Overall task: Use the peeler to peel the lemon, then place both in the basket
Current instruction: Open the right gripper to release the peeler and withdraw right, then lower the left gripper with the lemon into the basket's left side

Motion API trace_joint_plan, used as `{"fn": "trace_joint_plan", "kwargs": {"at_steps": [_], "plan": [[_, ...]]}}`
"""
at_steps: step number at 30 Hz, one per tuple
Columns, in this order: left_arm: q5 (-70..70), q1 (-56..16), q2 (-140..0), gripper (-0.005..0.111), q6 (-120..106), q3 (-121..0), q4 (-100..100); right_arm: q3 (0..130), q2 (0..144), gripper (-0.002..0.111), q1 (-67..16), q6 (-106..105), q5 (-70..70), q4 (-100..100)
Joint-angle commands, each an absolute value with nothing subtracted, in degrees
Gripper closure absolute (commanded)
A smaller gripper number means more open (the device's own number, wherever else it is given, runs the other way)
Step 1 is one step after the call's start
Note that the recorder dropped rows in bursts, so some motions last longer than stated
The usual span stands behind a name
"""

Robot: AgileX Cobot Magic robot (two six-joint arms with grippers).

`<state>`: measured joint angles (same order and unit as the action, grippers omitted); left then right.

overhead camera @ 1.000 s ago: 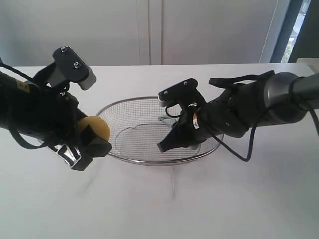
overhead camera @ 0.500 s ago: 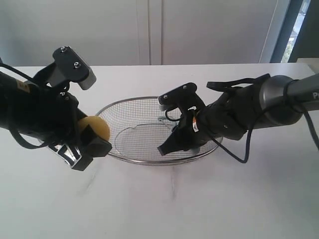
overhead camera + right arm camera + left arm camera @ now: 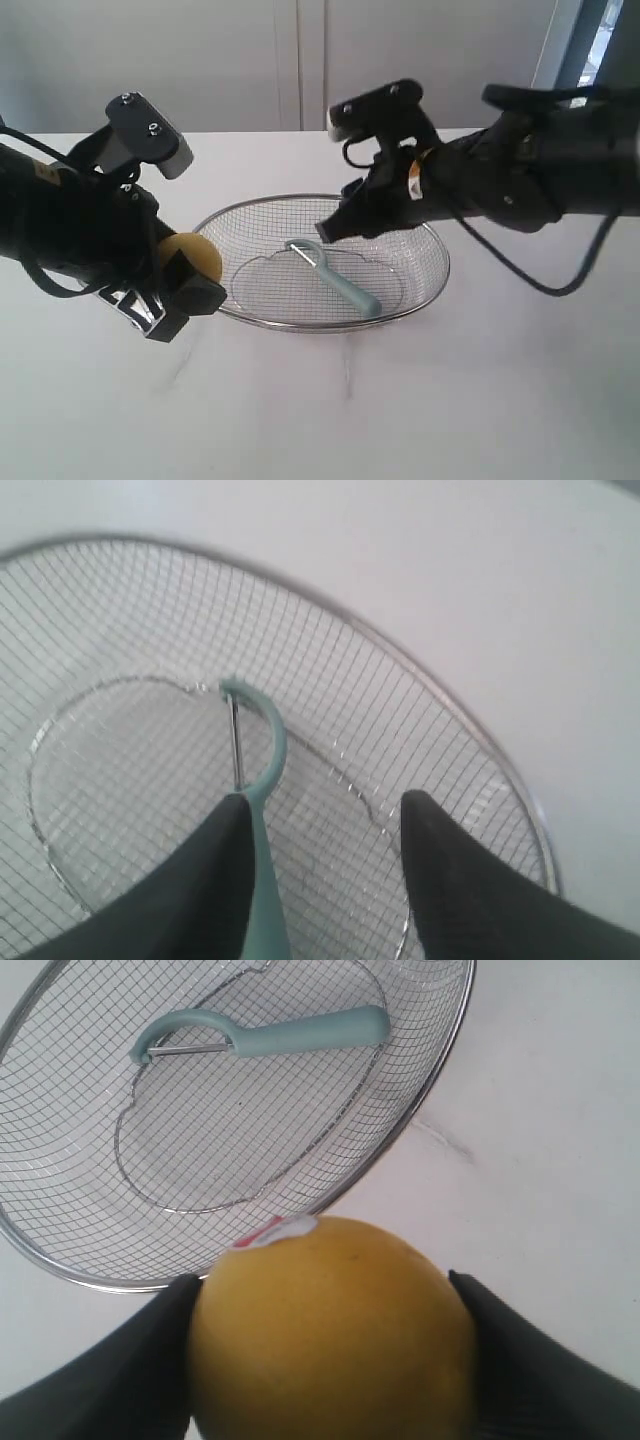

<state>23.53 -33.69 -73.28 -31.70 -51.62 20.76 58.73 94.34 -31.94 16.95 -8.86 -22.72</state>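
Exterior view: the right hand [image 3: 338, 222] has come up out of the wide silver wire-mesh basket [image 3: 437, 285], where it sat low a second ago. It has left the pale teal-green plastic peeler [image 3: 335, 277] behind. The peeler now lies flat on the mesh floor, below and just ahead of that hand, with its looped head pointing away from the fingertips. In the right wrist view the two dark fingers [image 3: 215, 880] stand apart with nothing between them, and the peeler handle passes under one of them without being gripped. The release looks complete, so one of the two items is in place.

The left hand [image 3: 185, 272] has not shifted. It is clamped on the small round yellow lemon [image 3: 330, 1330], holding it above the white desk [image 3: 480, 400] just outside the basket rim, which is beside and in front of its fingertips. The visible skin looks smooth, with a sticker on it.

By my reading, what remains is to carry the lemon over the rim and let it go inside.
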Motion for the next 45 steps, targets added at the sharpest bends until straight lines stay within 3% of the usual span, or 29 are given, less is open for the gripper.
{"fn": "trace_joint_plan", "kwargs": {"at_steps": [1, 6, 17, 23, 33, 45], "plan": [[23.8, -33.8, -72.6, 0.107, -31.4, -52.0, 21.8, 58.8, 82.9, 0.063, -31.4, 16.8, -13.4, -22.8], [23.8, -33.8, -72.6, 0.107, -31.4, -52.0, 21.8, 58.8, 70.0, 0.064, -31.4, 16.8, -24.8, -22.8], [23.8, -33.8, -72.6, 0.107, -31.4, -52.0, 22.2, 58.5, 57.0, 0.083, -31.4, 15.8, -49.8, -22.9], [23.8, -33.8, -72.6, 0.107, -31.4, -52.0, 22.2, 55.4, 51.3, 0.108, -31.4, 11.7, -50.2, -23.0], [10.3, -33.8, -74.2, 0.107, -30.3, -53.8, 22.2, 48.4, 41.8, 0.108, -31.4, 10.5, -43.2, -24.1], [20.2, -31.9, -93.0, 0.107, -23.3, -74.0, 13.4, 48.4, 32.3, 0.108, -31.4, 10.5, -40.6, -24.1]]}}
